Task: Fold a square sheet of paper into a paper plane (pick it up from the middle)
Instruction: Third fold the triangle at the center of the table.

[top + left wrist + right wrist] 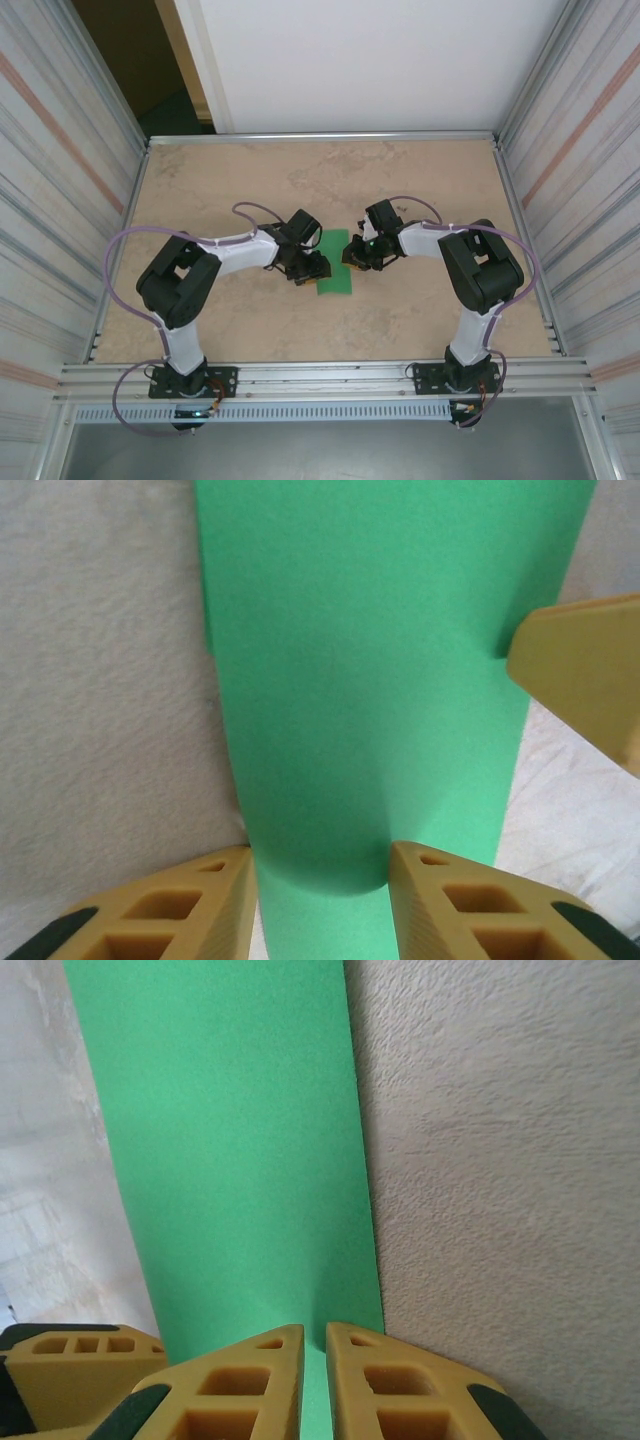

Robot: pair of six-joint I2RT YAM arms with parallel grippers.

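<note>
Now folded to a narrow strip, the square sheet of paper (336, 275) lies mid-worktop (420, 180), long axis running away from the bases. The left end effector (308, 266) flanks its left edge, part open over the paper. The right end effector (360, 255), equally near, is clenched on the opposite edge
</note>
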